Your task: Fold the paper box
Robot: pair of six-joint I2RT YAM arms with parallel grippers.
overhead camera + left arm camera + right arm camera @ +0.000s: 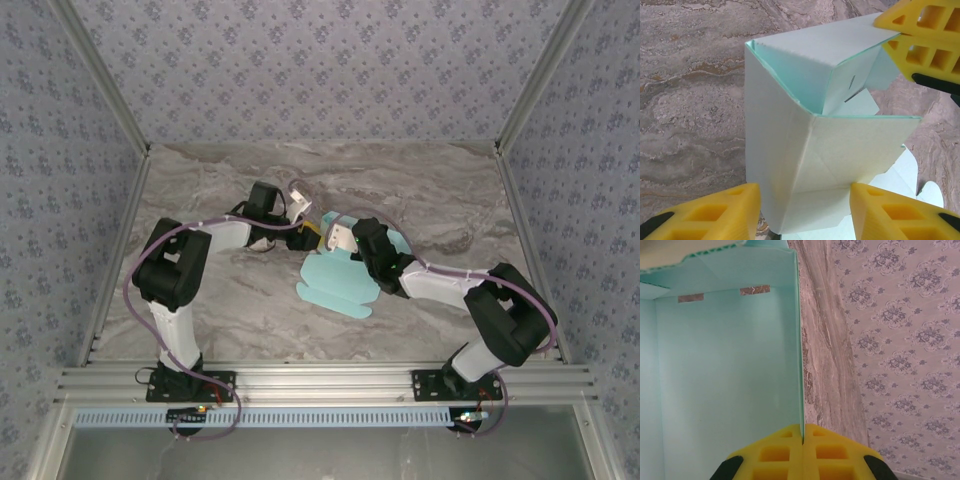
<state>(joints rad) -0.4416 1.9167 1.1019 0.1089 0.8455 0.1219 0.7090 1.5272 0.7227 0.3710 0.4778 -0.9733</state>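
The half-folded box (338,282) stands mid-frame on the counter (440,200) in the top view. The right gripper (802,432) has its jaws clenched on the edge of a box wall. The left gripper (804,195) has its jaws released, spread either side of the box.

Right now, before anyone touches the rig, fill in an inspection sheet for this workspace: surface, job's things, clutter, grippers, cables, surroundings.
Surface: grey marble-pattern table.
Job's things: paper box, pale turquoise, partly erected; some walls raised, rounded flaps flat on the table.
Clutter: nothing seen.
Grippers: right gripper shut on the edge of a box wall; left gripper has its fingers either side of the box's lower part, contact unclear.
Cables: purple cables loop along both arms.
Surroundings: patterned wallpaper walls on three sides; aluminium rail at the near edge.
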